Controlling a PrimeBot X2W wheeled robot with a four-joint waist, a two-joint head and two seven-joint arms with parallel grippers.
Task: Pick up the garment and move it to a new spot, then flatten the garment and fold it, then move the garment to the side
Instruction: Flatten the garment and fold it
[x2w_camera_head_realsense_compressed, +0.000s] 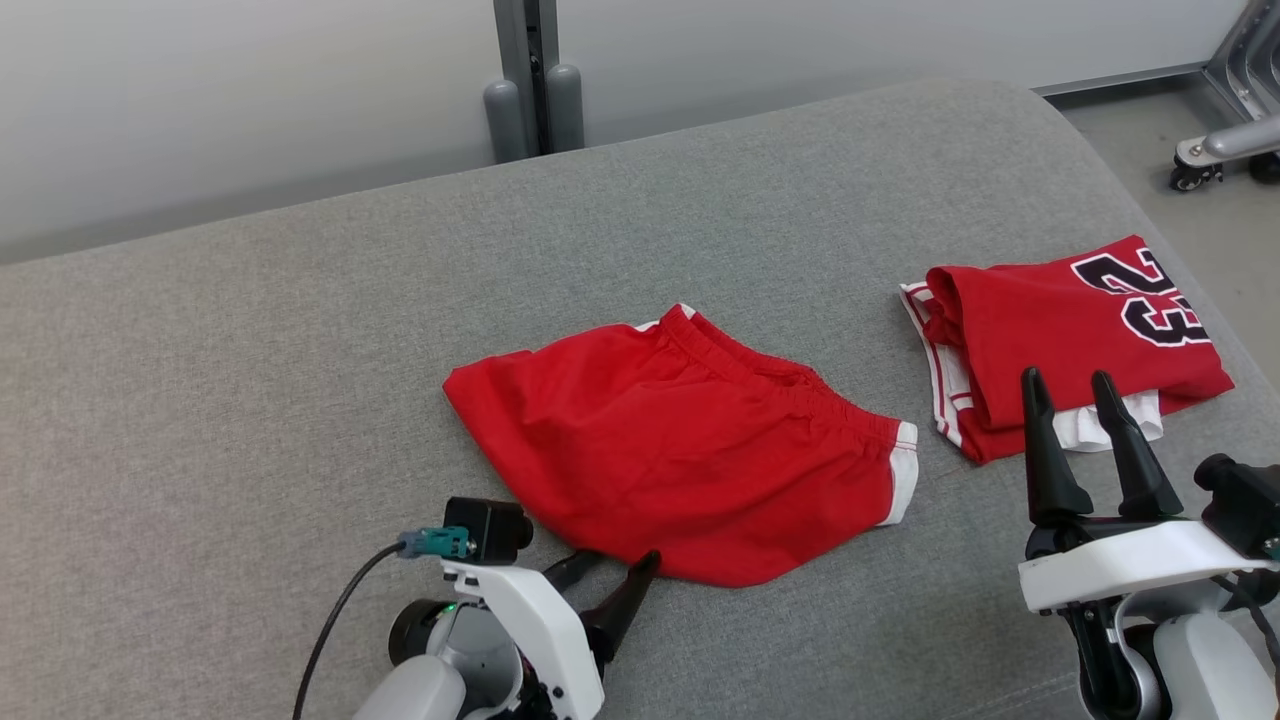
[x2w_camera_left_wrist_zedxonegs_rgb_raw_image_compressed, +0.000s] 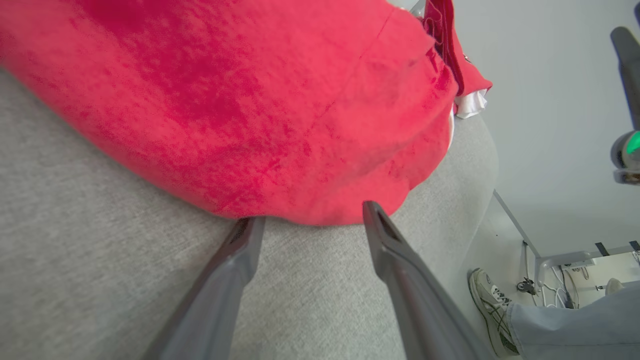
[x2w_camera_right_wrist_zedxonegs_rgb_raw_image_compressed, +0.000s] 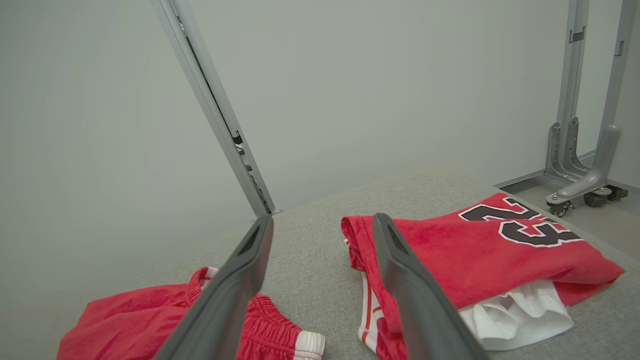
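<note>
The garment, a pair of red shorts (x2w_camera_head_realsense_compressed: 680, 440) with white trim, lies doubled over in the middle of the grey padded table (x2w_camera_head_realsense_compressed: 250, 350), waistband toward the far right. My left gripper (x2w_camera_head_realsense_compressed: 620, 565) sits low at its near edge, open, with the fingertips just touching the hem. In the left wrist view the shorts (x2w_camera_left_wrist_zedxonegs_rgb_raw_image_compressed: 250, 100) spread right above my left gripper (x2w_camera_left_wrist_zedxonegs_rgb_raw_image_compressed: 310, 215), and nothing is pinched between the fingers. My right gripper (x2w_camera_head_realsense_compressed: 1067, 380) hovers open above the table at the right, fingers pointing forward. The right wrist view has the shorts (x2w_camera_right_wrist_zedxonegs_rgb_raw_image_compressed: 125, 320) low and left of my right gripper (x2w_camera_right_wrist_zedxonegs_rgb_raw_image_compressed: 322, 220).
A folded red jersey (x2w_camera_head_realsense_compressed: 1060, 320) with a black number lies at the table's right edge, also in the right wrist view (x2w_camera_right_wrist_zedxonegs_rgb_raw_image_compressed: 475, 255). A grey post (x2w_camera_head_realsense_compressed: 535, 80) stands behind the table. A wheeled stand (x2w_camera_head_realsense_compressed: 1215, 150) is on the floor at the far right. A person's shoe (x2w_camera_left_wrist_zedxonegs_rgb_raw_image_compressed: 492, 310) is beside the table.
</note>
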